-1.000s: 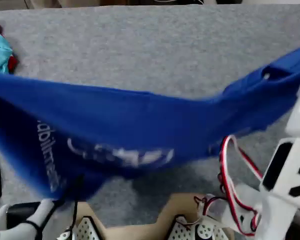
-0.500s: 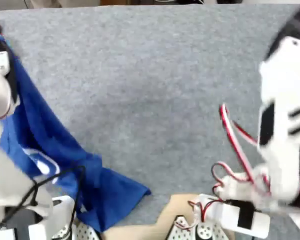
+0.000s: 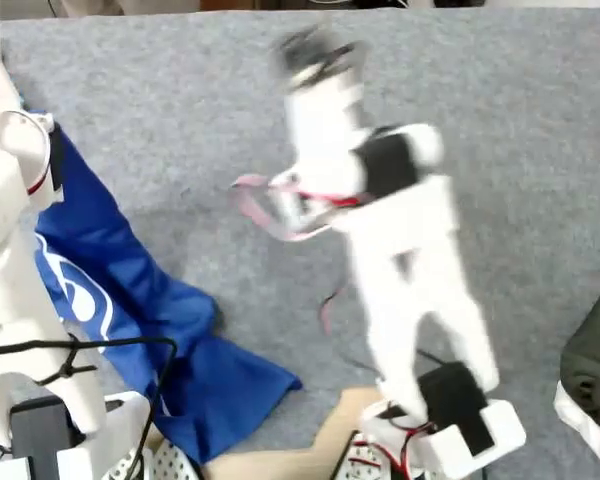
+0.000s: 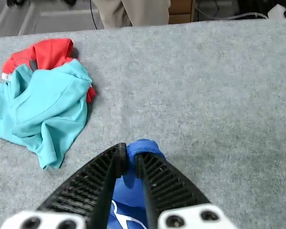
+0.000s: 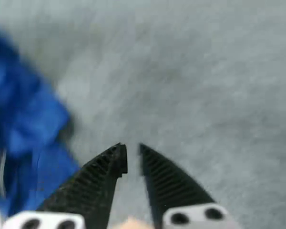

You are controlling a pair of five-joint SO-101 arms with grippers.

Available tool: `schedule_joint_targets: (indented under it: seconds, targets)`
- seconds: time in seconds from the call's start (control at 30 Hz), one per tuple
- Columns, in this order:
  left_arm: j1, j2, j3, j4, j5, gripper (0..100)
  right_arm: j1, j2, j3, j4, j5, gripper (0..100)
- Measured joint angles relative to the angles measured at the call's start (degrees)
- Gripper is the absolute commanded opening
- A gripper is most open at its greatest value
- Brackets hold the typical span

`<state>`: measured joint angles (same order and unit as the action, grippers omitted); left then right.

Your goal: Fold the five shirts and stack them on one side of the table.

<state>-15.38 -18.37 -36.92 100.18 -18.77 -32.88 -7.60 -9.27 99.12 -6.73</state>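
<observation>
Nearest the arms' bases, at about 7 o'clock on the table (image 3: pixel 500 110), the loose end of the blue shirt (image 3: pixel 195 370) lies crumpled on the grey cloth. From there it rises in a twisted strip towards 9 o'clock, where the left gripper (image 4: pixel 131 160) is clenched on a bunched fold of it. The right gripper (image 5: pixel 132 156) hangs over bare table just beside the blue cloth, its jaws a narrow slit apart and grasping nothing. From above, its arm (image 3: pixel 400 240) stands mid-table, stretched towards 12 o'clock.

The step in hand looks like getting this shirt laid out flat, ready to fold. To do it well, the left grip should stay firm while the right gripper goes for a free hem or corner at the 7 o'clock end, not the middle of the heap. The two should then draw apart until the cloth is taut and lower it evenly.

At 4 o'clock a dark garment (image 3: pixel 592 350) sits at the table's edge. Farther across the table from the left gripper, a teal shirt (image 4: pixel 47 105) lies rumpled on top of a red shirt (image 4: pixel 50 50), neither one folded.

The blue shirt has white print (image 3: pixel 75 295) on it, but it is too creased to read.
</observation>
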Motion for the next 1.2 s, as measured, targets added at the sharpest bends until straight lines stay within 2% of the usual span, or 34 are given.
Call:
schedule_joint_targets:
  seconds: [0.23,0.57,0.8,1.07,1.2]
  targets:
    - [0.0,0.0,0.2,0.0,0.0,2,-12.9,4.7,11.9,-7.6,-1.5,14.0]
    - [-9.9,0.0,0.3,0.0,-0.1,2,-19.1,22.2,11.5,-14.9,-11.7,14.1]
    - [-12.0,0.0,2.9,0.0,-0.1,2,-21.3,36.1,0.3,-15.1,-16.3,14.1]
    - [-12.2,0.0,6.2,0.0,-0.1,2,-21.5,49.0,-16.4,-11.2,-16.4,13.6]
    - [-12.2,0.0,6.2,0.0,-0.1,2,-21.5,55.1,-22.9,-8.0,-16.4,6.2]
